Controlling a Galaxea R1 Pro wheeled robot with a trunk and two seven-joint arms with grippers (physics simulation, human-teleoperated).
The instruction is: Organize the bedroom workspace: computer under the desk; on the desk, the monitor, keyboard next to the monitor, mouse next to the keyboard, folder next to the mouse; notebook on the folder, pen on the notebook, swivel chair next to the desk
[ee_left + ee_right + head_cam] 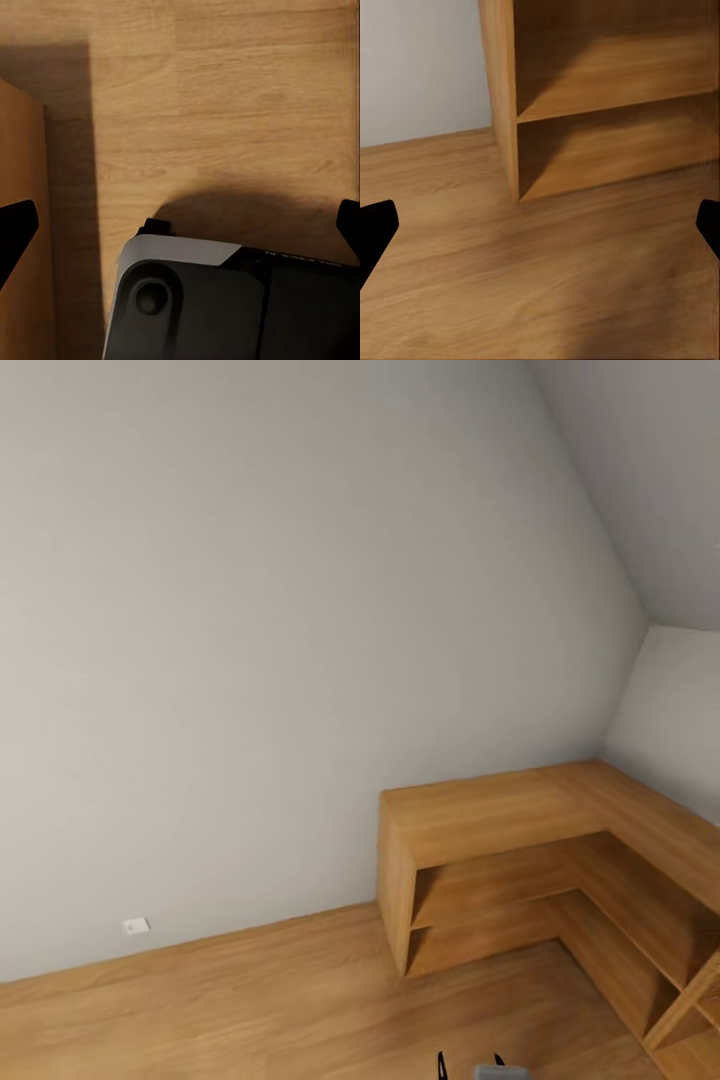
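My left gripper (180, 229) is open, its black fingertips (16, 232) far apart at the frame's two edges with nothing between them. It hangs over wood floor, just above my own dark base (195, 307) with its silver-grey rim. My right gripper (540, 229) is open too and holds nothing. It points at the end of a low light-wood shelf unit (607, 97) that stands on the floor a short way ahead.
An L-shaped open shelf unit (480, 815) of light wood fills the room's corner at the right. A plain white wall (250, 610) with a small socket (136, 926) runs across ahead. Wood floor (250, 1000) lies open to the left.
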